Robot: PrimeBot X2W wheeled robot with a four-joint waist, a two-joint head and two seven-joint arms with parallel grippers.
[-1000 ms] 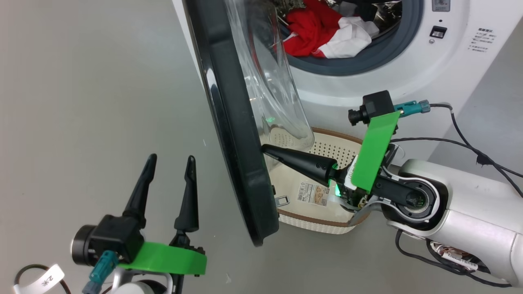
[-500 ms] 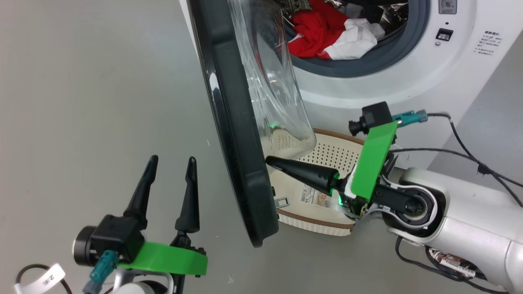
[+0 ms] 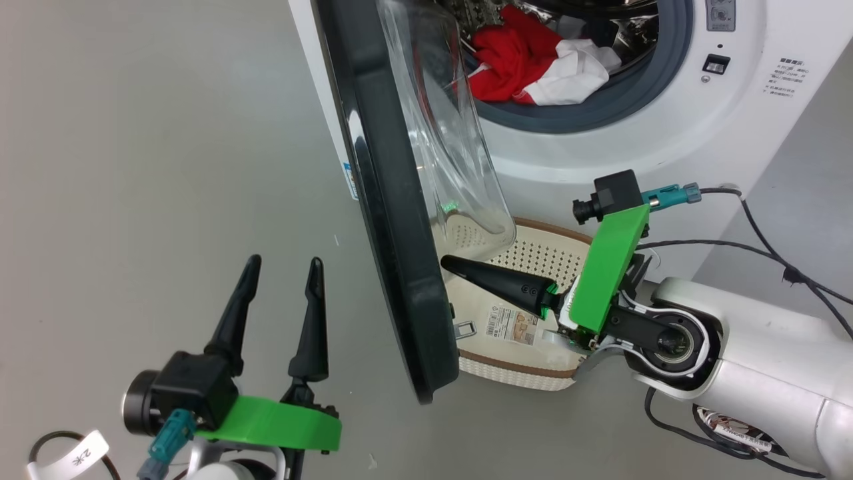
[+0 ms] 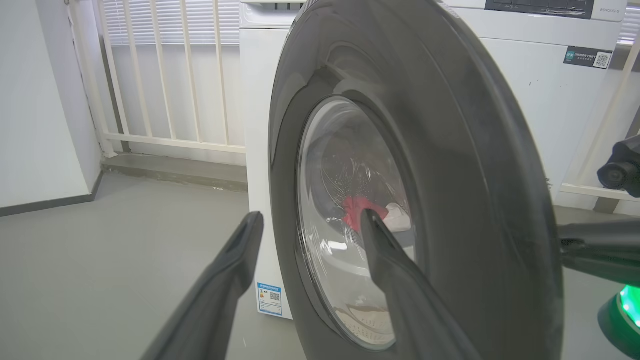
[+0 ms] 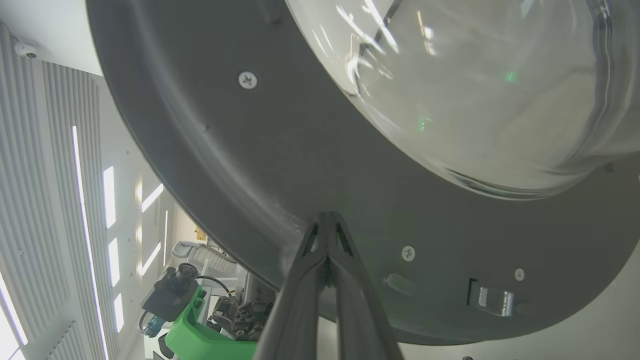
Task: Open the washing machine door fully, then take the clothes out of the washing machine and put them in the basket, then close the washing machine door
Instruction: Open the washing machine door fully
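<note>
The washing machine [image 3: 600,153] stands at the top with its door [image 3: 393,233] partly open, seen edge-on, the clear bowl window [image 3: 453,133] bulging to the right. Red and white clothes [image 3: 526,60] lie in the drum mouth. The cream basket [image 3: 540,252] sits on the floor below the door. My right gripper [image 3: 448,262] is shut, its tip against the door's inner face low down; in the right wrist view the shut gripper [image 5: 327,216] meets the dark rim [image 5: 300,150]. My left gripper [image 3: 283,267] is open and empty, left of the door; in the left wrist view that gripper [image 4: 311,217] faces the door's outer side [image 4: 450,175].
Black cables [image 3: 766,247] trail over the grey floor right of the machine. A white railing [image 4: 150,75] and a wall stand behind the machine's left side. A blue label [image 4: 270,297] marks the machine's lower corner. Open floor lies to the left.
The door is in about the same position with my right gripper's tip staying against its inner face. The head view has shifted slightly. My left gripper has hardly moved.
</note>
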